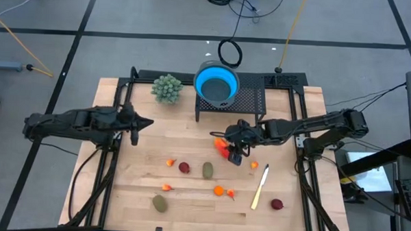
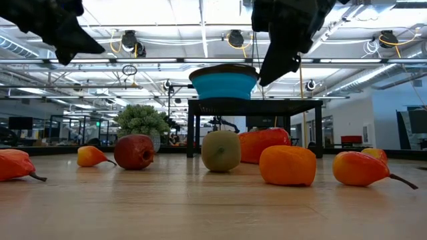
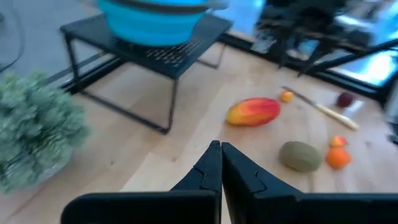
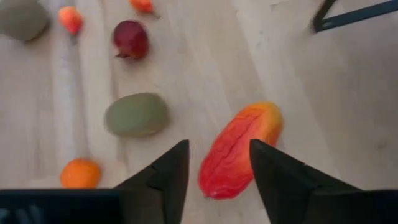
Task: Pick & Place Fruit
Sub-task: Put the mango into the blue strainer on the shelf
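The fruit lies scattered on the wooden table (image 1: 121, 181). A red-orange elongated piece (image 4: 239, 149) rests on its side just in front of the black stand. My right gripper (image 4: 219, 143) hovers open above it, pointing slantwise down, a finger on either side in the wrist view and clear of it. Nearer the front lie an olive-green oval (image 1: 208, 170), a dark red round piece (image 1: 184, 167) and tiny orange ones (image 1: 218, 191). My left gripper (image 1: 149, 122) is shut, holds nothing, and is raised over the table's left part.
A blue bowl (image 1: 217, 85) stands on a black mesh stand (image 1: 247, 100) at the far middle, with a bushy pale-green plant ball (image 1: 167, 88) to its left. A toy knife (image 1: 260, 187) and another dark red piece (image 1: 277, 204) lie at the near right.
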